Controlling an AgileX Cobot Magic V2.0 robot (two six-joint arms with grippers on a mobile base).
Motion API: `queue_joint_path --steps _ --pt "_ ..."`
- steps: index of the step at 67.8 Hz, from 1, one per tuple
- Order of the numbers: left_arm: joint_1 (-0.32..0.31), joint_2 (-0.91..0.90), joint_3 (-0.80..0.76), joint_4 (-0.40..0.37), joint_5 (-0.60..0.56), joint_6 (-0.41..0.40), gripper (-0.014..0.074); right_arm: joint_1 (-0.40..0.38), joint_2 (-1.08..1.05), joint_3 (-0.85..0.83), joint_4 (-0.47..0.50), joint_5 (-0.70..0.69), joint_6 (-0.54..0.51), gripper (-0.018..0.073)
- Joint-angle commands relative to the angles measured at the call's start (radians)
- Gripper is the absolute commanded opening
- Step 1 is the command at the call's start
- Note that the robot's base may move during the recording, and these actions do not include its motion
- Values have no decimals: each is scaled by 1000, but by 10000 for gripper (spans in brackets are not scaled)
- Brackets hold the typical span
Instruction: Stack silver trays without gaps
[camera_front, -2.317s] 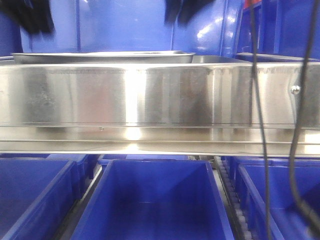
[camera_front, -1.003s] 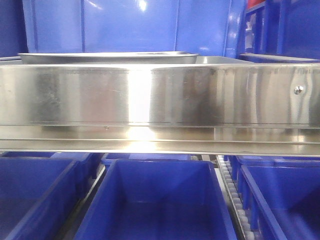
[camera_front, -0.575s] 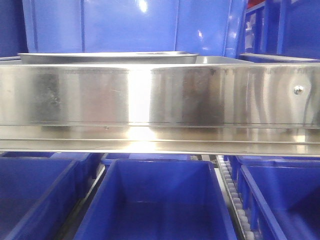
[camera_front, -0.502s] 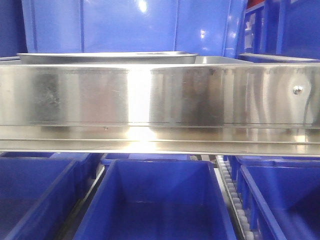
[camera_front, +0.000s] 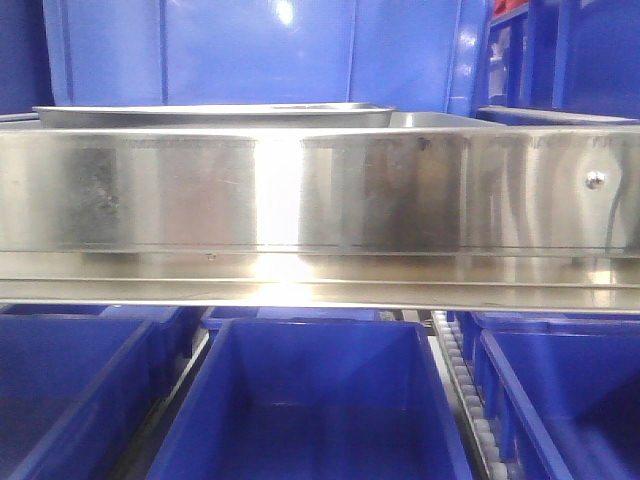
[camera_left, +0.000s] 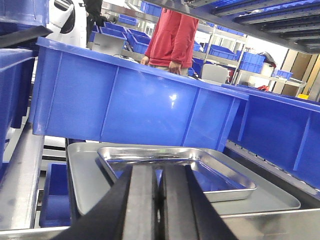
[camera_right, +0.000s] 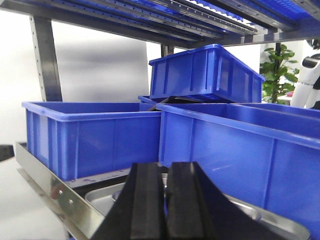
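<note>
Both the left gripper and right gripper have fingers pressed together, holding nothing. The small silver tray lies nested in the larger tray at the shelf's front edge; skewed seating could leave a gap.

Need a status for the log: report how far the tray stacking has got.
Done: the smaller silver tray already lies inside the larger silver tray, though at a slight angle. In hand: nothing; the left gripper and right gripper are shut and empty. Left: possibly squaring it flush.
</note>
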Motion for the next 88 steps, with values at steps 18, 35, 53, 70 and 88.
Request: queue_joint_path --steps 18,35,53,70,88 --pt "1 -5 -2 3 -10 2 -8 -181 -162 211 373 -13 -402 -25" --pt "1 -5 -2 3 -10 2 -8 -455 -302 378 532 2 -677 -25" --pt "1 -5 -2 3 -10 2 -8 -629 -419 484 548 7 -677 -25" --pt "1 -5 -2 3 -12 2 -8 -690 -419 484 548 39 -677 -25" --pt "1 -5 -2 3 -12 2 -8 -690 -419 484 548 88 -677 -25"
